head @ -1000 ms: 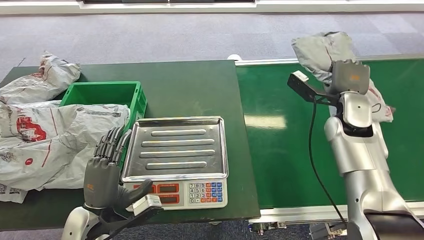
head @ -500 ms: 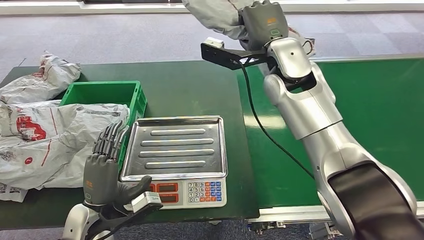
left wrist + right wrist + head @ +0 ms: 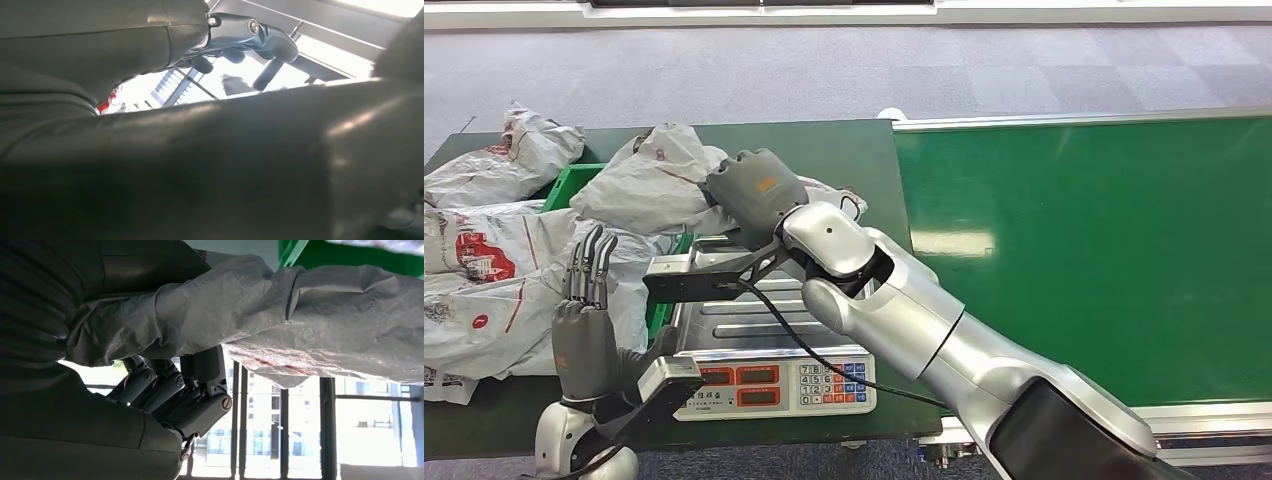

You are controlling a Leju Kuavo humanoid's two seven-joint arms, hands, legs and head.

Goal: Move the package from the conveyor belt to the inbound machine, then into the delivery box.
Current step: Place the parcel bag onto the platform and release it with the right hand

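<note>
My right hand (image 3: 754, 190) grips a crumpled grey plastic package (image 3: 649, 180) and holds it above the far left corner of the scale's steel tray (image 3: 724, 325), partly over the green box (image 3: 572, 182). In the right wrist view the package (image 3: 300, 315) stretches out from the hand, whose fingers (image 3: 185, 390) curl under the bag. My left hand (image 3: 584, 330) stands at the table's front left with its fingers straight up and apart, holding nothing. The green conveyor belt (image 3: 1104, 240) lies to the right.
Several grey and white mail bags (image 3: 494, 280) are piled at the left of the dark table, one more (image 3: 514, 150) at the far left corner. The scale's keypad (image 3: 834, 385) faces the front edge. A black cable (image 3: 804, 350) hangs from my right wrist across the tray.
My right arm has swung left from the conveyor with the package, first high above the table, now low over the scale and box. My left hand has shifted slightly left.
</note>
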